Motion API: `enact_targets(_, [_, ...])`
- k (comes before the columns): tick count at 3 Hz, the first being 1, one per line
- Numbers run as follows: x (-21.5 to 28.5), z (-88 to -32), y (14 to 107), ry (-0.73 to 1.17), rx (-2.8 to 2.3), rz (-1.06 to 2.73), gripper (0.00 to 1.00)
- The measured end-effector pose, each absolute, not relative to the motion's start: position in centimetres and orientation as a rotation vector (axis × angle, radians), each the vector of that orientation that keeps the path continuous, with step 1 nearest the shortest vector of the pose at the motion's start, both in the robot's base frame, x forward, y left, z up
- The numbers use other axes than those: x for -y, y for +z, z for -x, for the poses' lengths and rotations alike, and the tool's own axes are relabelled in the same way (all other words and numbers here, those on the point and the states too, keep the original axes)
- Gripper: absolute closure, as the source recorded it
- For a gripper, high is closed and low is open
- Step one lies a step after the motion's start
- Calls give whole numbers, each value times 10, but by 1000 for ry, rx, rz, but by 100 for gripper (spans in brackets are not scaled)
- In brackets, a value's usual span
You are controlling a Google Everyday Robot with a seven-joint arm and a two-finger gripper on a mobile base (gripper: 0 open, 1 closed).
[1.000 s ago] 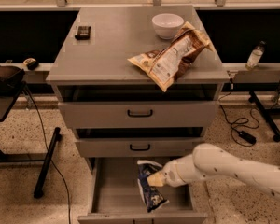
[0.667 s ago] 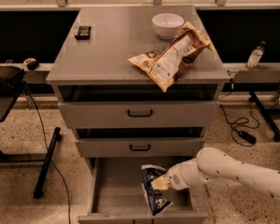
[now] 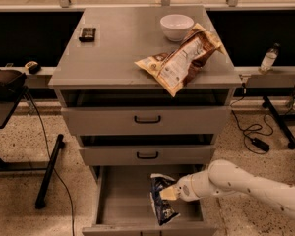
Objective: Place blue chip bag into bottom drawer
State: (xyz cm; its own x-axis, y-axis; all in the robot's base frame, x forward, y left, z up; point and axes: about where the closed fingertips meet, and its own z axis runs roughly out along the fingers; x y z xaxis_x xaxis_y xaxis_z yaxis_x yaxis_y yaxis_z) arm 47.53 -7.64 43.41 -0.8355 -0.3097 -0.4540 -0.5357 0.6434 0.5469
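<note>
The bottom drawer (image 3: pixel 123 195) stands pulled open at the foot of the grey cabinet, its grey inside showing. The blue chip bag (image 3: pixel 162 200), dark navy with pale ends, hangs upright inside the drawer at its right side, lower end near the front wall. My gripper (image 3: pixel 169 192) reaches in from the right on a white arm and is shut on the bag's right edge.
On the cabinet top (image 3: pixel 113 53) lie a large tan-and-brown chip bag (image 3: pixel 179 58), a white bowl (image 3: pixel 176 26) and a small dark object (image 3: pixel 87 33). Two upper drawers (image 3: pixel 147 119) with black handles are slightly open. A black stand (image 3: pixel 49 173) is left; cables and a bottle (image 3: pixel 268 59) are right.
My gripper and the blue chip bag have shifted slightly to the right and a little lower within the open bottom drawer. The grip on the bag is unchanged.
</note>
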Motion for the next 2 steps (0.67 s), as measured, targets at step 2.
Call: enact_targets(2, [96,-570,372,1148,-2278,237,100])
